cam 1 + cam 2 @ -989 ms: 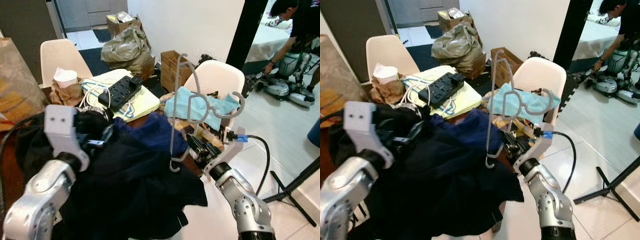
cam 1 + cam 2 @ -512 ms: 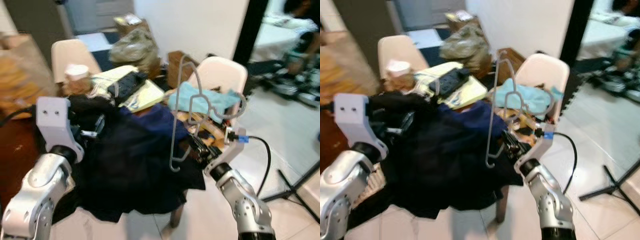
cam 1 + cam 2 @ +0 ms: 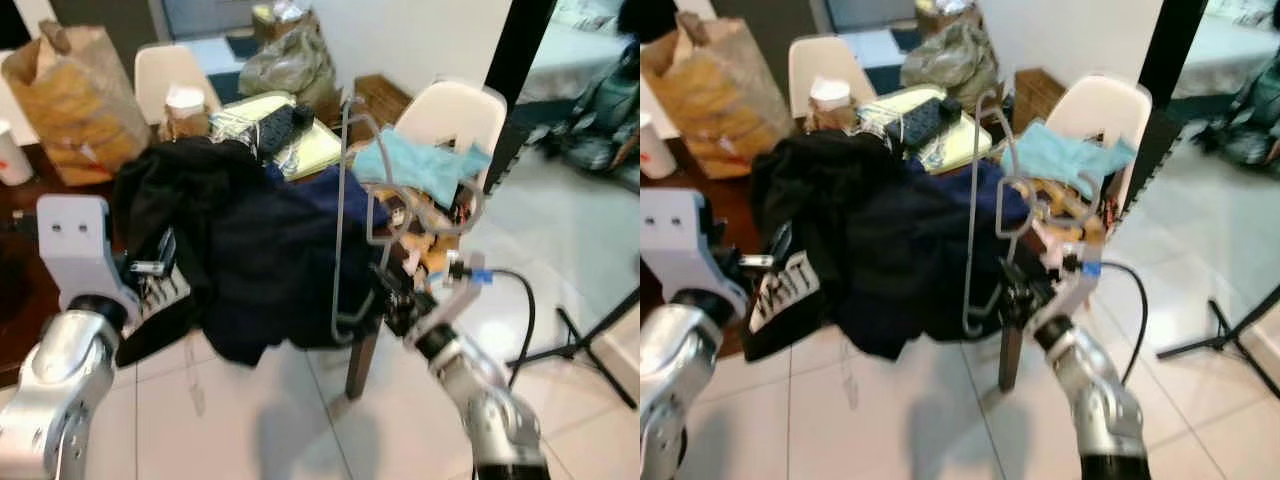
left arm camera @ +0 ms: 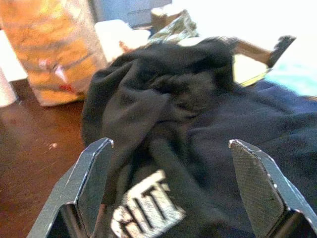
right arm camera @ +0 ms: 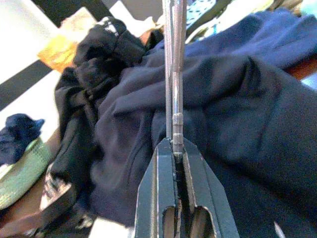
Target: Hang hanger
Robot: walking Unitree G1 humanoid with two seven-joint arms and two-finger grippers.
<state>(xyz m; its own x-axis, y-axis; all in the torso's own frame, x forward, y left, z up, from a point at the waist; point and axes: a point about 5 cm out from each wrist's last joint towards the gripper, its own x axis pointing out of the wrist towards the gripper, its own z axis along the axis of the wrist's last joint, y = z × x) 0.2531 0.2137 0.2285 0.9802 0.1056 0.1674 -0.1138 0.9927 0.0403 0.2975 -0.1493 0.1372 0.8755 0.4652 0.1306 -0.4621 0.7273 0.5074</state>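
A grey wire hanger (image 3: 345, 215) stands upright in front of me, its hook pointing right at mid-height near the teal cloth. My right gripper (image 3: 392, 298) is shut on the hanger's lower part; the right wrist view looks up the thin grey hanger (image 5: 172, 74) clamped between the two fingers (image 5: 159, 198). My left gripper (image 4: 171, 168) is open, its fingers (image 4: 86, 186) wide apart just before a heap of dark clothes (image 3: 250, 240), nothing between them. The heap, black and navy, drapes over the brown table's edge (image 3: 20, 340).
On the table stand a brown paper bag (image 3: 70, 95), a cup (image 3: 185, 102), a black power strip (image 3: 278, 125) and a yellow pad. A white chair (image 3: 455, 115) with a teal cloth (image 3: 420, 165) stands right. White tiled floor lies below. A person (image 3: 610, 110) crouches far right.
The camera has pulled back and the whole view has shifted: more floor and table show. The hanger stays in my right gripper. My left gripper is now off the clothes, lower left.
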